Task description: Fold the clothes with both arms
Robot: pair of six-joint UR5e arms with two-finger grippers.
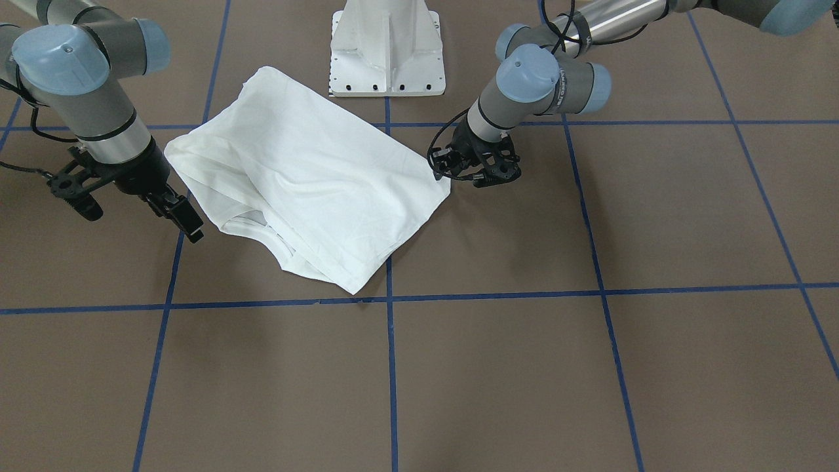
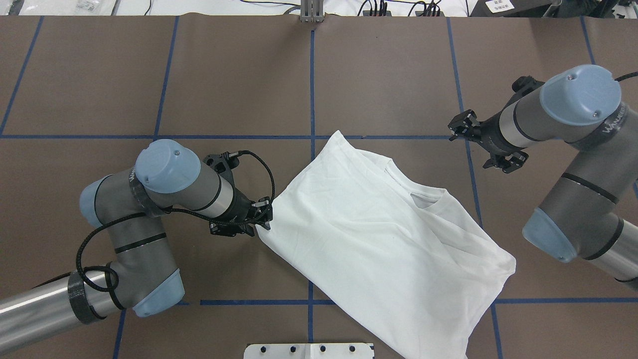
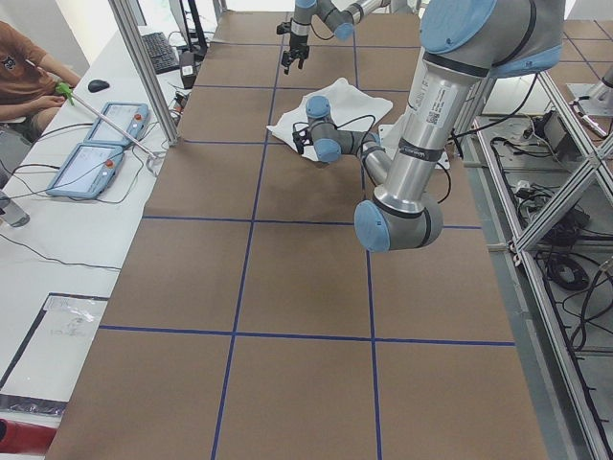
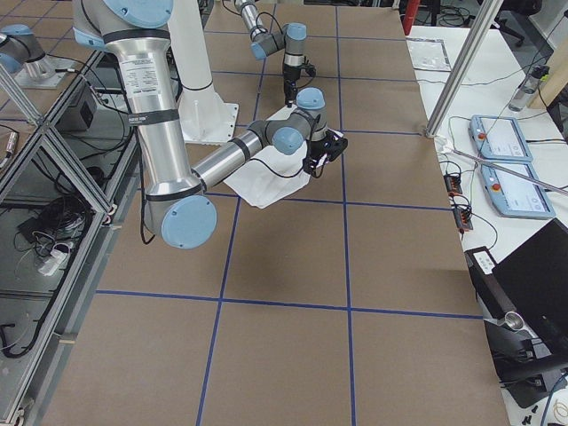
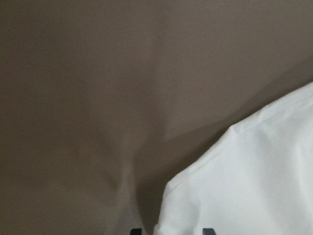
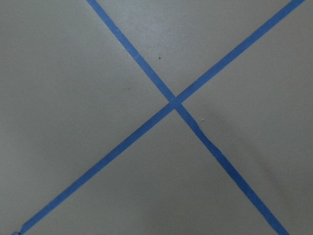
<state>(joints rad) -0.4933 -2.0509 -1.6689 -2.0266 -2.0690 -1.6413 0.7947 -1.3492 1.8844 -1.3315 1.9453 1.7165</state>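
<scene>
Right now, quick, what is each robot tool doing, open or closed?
Left tool: open, tips apart at the corner of the white T-shirt, not clamping it.
Right tool: wide open, holding nothing, away from the T-shirt.

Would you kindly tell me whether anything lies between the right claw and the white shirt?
Nothing visible does: only a strip of bare brown table separates the right claw from the collar end of the white shirt.
</scene>
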